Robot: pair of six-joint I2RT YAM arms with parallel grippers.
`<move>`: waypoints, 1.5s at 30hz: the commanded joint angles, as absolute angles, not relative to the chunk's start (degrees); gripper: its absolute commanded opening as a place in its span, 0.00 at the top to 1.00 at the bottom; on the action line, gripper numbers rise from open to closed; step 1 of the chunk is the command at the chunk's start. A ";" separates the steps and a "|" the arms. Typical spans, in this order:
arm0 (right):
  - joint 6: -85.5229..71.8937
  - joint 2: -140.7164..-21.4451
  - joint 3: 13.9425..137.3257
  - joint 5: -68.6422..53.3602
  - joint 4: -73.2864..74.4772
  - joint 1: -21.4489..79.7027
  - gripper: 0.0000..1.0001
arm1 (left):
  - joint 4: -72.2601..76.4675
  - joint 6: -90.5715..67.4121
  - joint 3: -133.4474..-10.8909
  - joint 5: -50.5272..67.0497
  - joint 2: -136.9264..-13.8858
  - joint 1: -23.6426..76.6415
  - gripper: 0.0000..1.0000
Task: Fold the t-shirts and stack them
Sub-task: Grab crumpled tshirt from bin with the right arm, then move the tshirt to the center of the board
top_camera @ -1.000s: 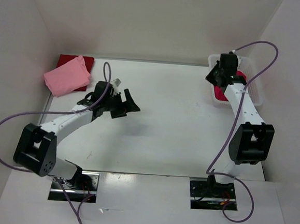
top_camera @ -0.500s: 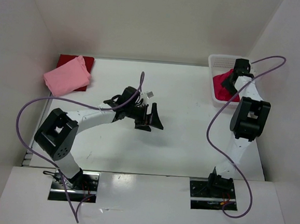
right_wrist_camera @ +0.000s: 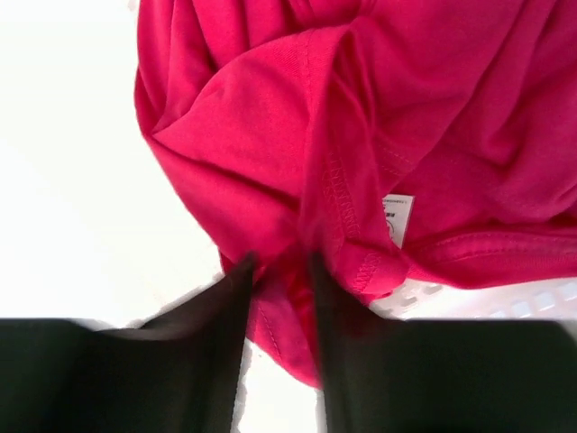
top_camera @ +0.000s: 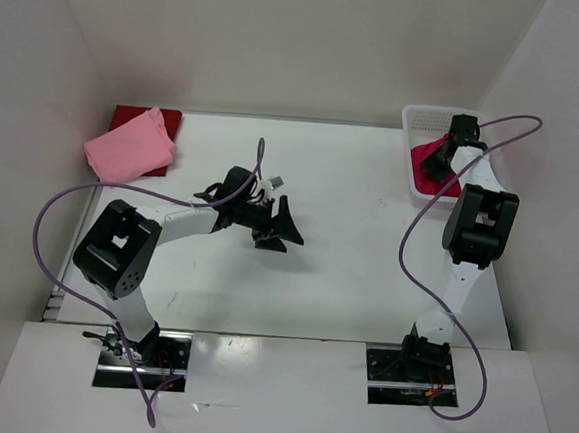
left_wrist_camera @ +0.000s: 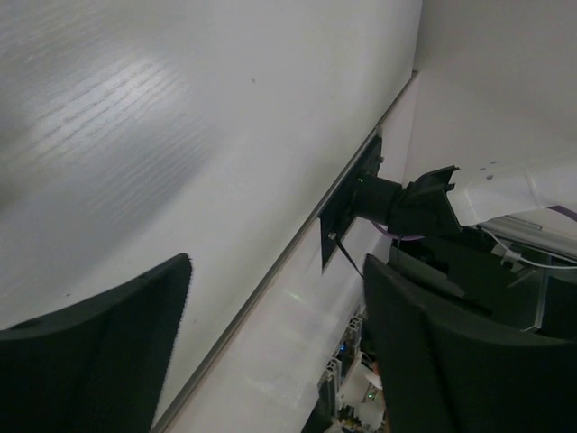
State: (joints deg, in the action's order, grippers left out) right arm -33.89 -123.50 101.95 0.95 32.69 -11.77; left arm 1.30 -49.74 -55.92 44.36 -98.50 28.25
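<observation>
The bright crimson cloth t-shirt lies crumpled in the white plastic mesh basket at the far right, one fold pinched by the right gripper. The left gripper gapes empty over the white table, further right than a second ago.

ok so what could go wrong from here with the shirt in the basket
The right gripper has only a thin fold of the magenta t-shirt between its fingers, so the cloth could slip out on lifting. The shirt lies bunched in the white basket, so a pull might snag or drag the basket.
</observation>
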 commanded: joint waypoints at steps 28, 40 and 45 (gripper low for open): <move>-43.13 -78.22 128.57 -29.52 16.00 4.39 1.00 | -4.66 -47.72 -61.26 35.60 -87.81 8.10 0.28; -46.07 -91.28 104.25 -34.82 9.31 8.43 1.00 | -7.12 -43.43 -58.10 38.14 -81.22 -1.41 0.27; -42.63 -102.81 103.17 -26.54 15.53 10.11 1.00 | -12.03 -37.89 -56.60 31.12 -76.39 -0.10 0.29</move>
